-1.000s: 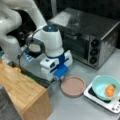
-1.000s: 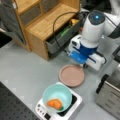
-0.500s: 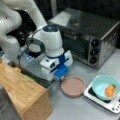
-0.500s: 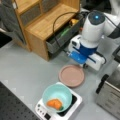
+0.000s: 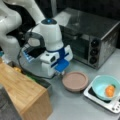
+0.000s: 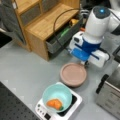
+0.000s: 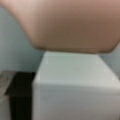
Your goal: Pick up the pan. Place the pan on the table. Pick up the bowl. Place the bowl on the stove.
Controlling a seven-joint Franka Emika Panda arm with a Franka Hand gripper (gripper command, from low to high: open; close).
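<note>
Grey table (image 5: 75, 105), arm bent low, jaws (image 6: 86, 63) at pan (image 6: 73, 74)

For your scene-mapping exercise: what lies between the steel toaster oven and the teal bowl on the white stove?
Only bare grey tabletop separates steel toaster oven from teal bowl on white stove, in a front view.

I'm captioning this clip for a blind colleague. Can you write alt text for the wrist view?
The dusty-pink pan fills the top of the wrist view, seen very close, with a plain white block below it. Grey table shows behind at the left. The white block is the gripper's own finger.
</note>
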